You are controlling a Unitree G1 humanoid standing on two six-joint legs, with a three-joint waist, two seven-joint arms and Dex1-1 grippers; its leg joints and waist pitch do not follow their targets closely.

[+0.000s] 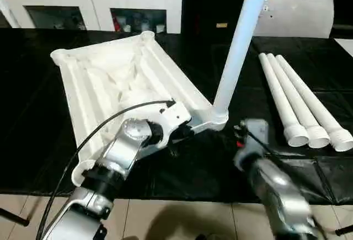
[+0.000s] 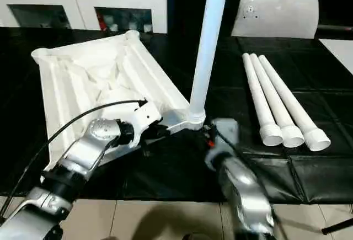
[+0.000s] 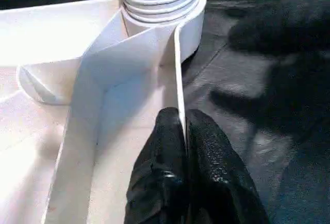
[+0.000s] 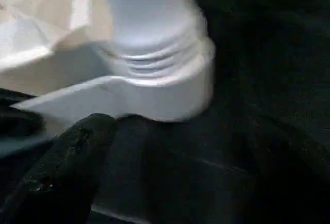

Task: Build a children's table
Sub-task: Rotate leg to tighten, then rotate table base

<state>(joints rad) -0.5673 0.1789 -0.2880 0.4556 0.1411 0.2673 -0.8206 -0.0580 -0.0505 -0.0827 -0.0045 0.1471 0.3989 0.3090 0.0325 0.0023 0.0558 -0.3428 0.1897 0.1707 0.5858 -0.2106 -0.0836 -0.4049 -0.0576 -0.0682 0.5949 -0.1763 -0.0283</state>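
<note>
The children's table's white tabletop (image 1: 110, 80) lies underside up on the black table. One white leg (image 1: 240, 41) stands upright in its near right corner socket (image 1: 218, 116); the threaded end (image 4: 149, 54) sits in the collar. Three more legs (image 1: 298, 102) lie side by side to the right. My left gripper (image 3: 181, 126) is shut on the tabletop's thin rim (image 3: 178, 69), just short of that socket. My right gripper (image 1: 242, 132) hovers low beside the socket, open and holding nothing. One of its black fingers (image 4: 77, 152) shows close to the collar without touching it.
A white chair back stands at the back right. White cabinets (image 1: 83, 3) stand behind the table. The black table's near edge (image 1: 193, 198) runs just below my forearms, with tiled floor beneath.
</note>
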